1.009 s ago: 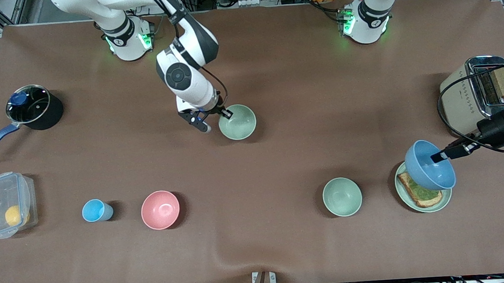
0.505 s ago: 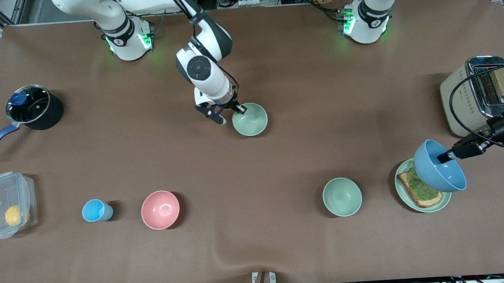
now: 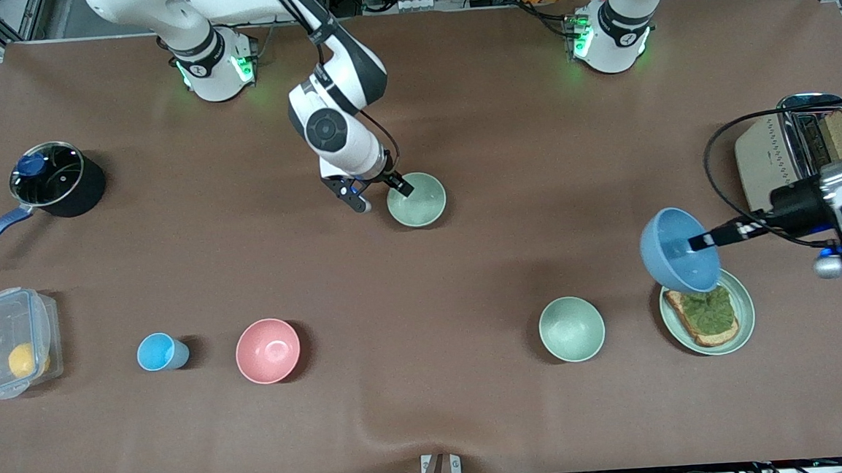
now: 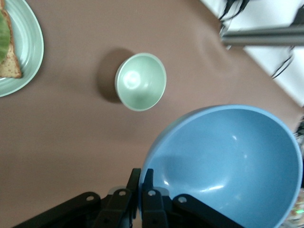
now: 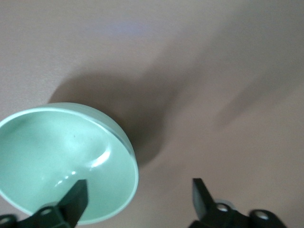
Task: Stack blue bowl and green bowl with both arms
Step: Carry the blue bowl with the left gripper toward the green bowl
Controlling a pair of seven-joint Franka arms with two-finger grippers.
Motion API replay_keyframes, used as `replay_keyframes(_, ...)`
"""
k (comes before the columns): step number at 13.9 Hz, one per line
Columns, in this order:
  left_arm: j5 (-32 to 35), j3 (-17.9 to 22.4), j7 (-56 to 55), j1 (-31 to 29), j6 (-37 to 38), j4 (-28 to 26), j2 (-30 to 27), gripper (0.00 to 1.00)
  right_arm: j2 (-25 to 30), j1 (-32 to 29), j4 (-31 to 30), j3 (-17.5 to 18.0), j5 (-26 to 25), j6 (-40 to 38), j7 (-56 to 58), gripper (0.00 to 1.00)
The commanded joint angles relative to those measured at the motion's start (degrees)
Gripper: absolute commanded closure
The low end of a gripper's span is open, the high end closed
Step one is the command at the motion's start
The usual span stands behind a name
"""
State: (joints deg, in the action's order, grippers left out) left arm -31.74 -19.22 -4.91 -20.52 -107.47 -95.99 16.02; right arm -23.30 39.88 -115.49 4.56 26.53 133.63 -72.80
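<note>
a wide brown counter point(image 3: 475, 409) carries the scene, the two arms' bases standing along its farthest edge. toward the left arm's end stands a toaster point(image 3: 789, 152) with bread in its slot; toward the right arm's end sit a dark pot point(image 3: 59, 178) with a blue handle and, nearer the camera, a clear box point(image 3: 11, 342) holding a yellow fruit. the left hand point(image 3: 699, 241) is clamped shut on the rim of the blue bowl point(image 3: 674, 250), holding it tilted in the air over the farther edge of a green plate point(image 3: 743, 308) of toast. the green bowl point(image 3: 416, 200) rests on the counter near its middle; the right hand point(image 3: 382, 193) stands open at it, one finger inside the rim and the other outside, without pinching it. a second, paler green bowl point(image 3: 571, 328) sits beside the plate, and a pink bowl point(image 3: 268, 350) rests just beside a small light-blue cup point(image 3: 159, 352).
</note>
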Motion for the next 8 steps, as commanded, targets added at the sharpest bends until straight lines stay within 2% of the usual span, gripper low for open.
replay_keyframes(1, 6.75, -2.92, -1.68, 0.3, 1.03, -0.78, 0.58, 1.0, 0.89, -5.84, 3.34, 0.1, 3.08, -8.72, 2.12, 0.0)
replay_keyframes(4, 12.91, -3.1, -4.13, 4.08, 0.94, -1.05, 2.69, 1.0, -0.16, -12.26, 3.34, 0.27, 4.22, -8.48, 5.56, 0.0)
replay_keyframes(8, 18.45, -3.1, -8.52, 8.91, 0.86, -1.13, 5.68, 1.0, -4.98, -15.09, 3.08, 0.1, 16.15, -6.73, 13.01, 0.0)
